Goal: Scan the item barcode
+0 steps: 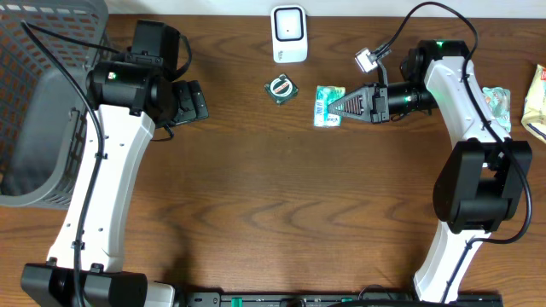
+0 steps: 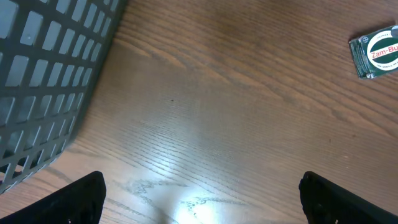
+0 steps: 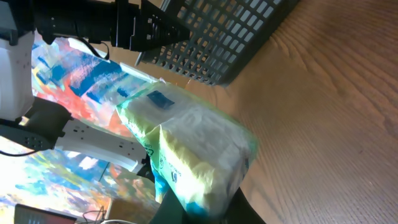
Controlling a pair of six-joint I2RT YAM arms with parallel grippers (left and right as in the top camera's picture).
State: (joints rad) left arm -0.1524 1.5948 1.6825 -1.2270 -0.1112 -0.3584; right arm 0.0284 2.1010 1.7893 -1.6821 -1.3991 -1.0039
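Wooden table [image 1: 273, 213] bears scanner [image 1: 289, 34], tin [image 1: 281, 89], basket [image 1: 51, 111]; right gripper [image 1: 334, 106] pinches packet [image 1: 322, 107]; left gripper [image 1: 198, 102] spread.

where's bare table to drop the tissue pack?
Free: table middle, between left arm and right arm, below tin and tissue pack. Crowded: scanner strip up top, basket left, packets far right.

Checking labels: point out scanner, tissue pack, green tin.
scanner [image 1: 289, 34], overhead view, its white front.
tissue pack [image 3: 199, 149], right wrist view, wrapper's middle.
green tin [image 2: 377, 53], left wrist view, round label.
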